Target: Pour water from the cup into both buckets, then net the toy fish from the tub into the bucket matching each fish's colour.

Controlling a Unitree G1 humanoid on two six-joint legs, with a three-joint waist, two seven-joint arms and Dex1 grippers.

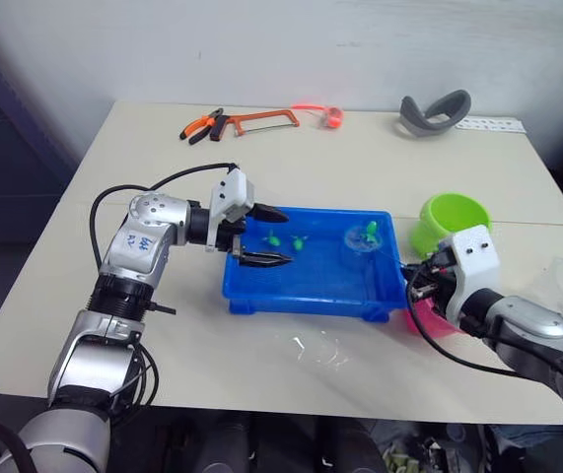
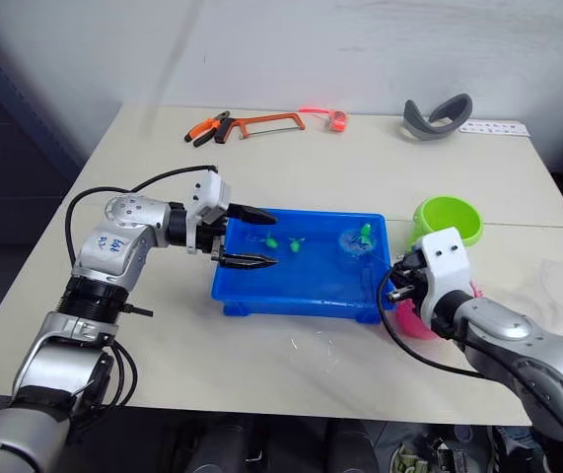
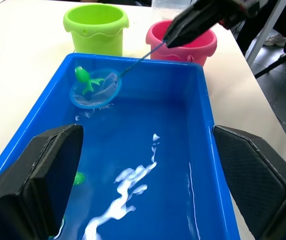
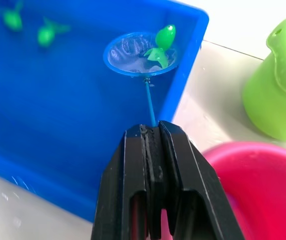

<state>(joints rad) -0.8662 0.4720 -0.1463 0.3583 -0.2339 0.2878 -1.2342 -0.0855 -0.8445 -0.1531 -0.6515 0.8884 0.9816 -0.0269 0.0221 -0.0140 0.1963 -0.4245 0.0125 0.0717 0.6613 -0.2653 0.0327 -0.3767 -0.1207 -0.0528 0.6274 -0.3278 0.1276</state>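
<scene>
Your right gripper is clamped on the thin handle of the blue-rimmed mesh net, a green toy fish in its hoop over the shallow blue plastic tub. Left gripper hangs spread apart over the tub's other end.

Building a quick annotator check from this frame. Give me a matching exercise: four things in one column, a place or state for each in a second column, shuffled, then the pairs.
Things:
1. net
2. left gripper
3. pink bucket
4. hacksaw

Places or states:
A. open, fingers over one end of the blue tub
B. lying at the far side of the table
C. holding a green fish, handle clamped in the right gripper
D. standing beside the green bucket, just outside the tub

Pairs: 1-C, 2-A, 3-D, 4-B
</scene>
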